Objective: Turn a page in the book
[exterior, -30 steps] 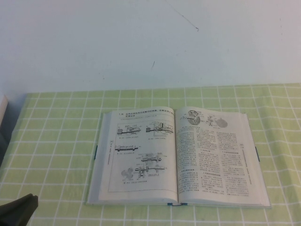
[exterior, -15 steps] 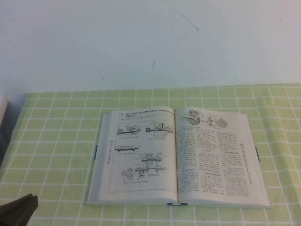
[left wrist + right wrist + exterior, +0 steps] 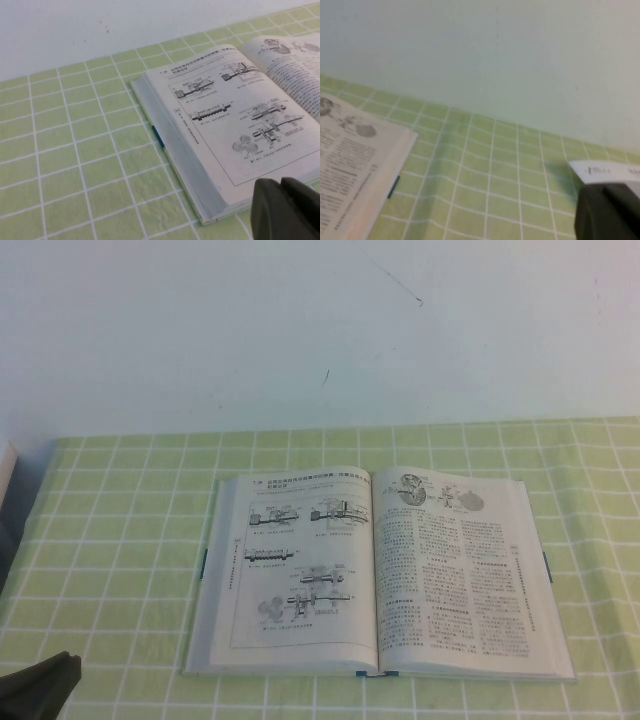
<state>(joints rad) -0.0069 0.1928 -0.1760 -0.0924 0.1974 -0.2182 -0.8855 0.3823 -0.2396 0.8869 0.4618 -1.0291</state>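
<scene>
From the high view, the book [image 3: 378,575] lies open and flat near the middle of the counter [image 3: 120,540], which wears a soft green cloth with a white grid; the book's pages are thin matte white paper inside a thin grey-blue cover edge. The page [image 3: 300,565] with the shaft-machine drawings lies flat as the left-hand leaf, beside the leaf of dense text columns. The book has not shifted since the earlier frames. The left claw [image 3: 40,687] is a dark shape at the counter's near left corner, clear of the book; the right claw is out of this view. In the left wrist view the left claw [image 3: 286,210] shows dark rounded fingers close together, holding nothing, just by the book's near left corner. In the right wrist view the right claw [image 3: 607,212] hangs beyond the book's right edge; it is closed.
</scene>
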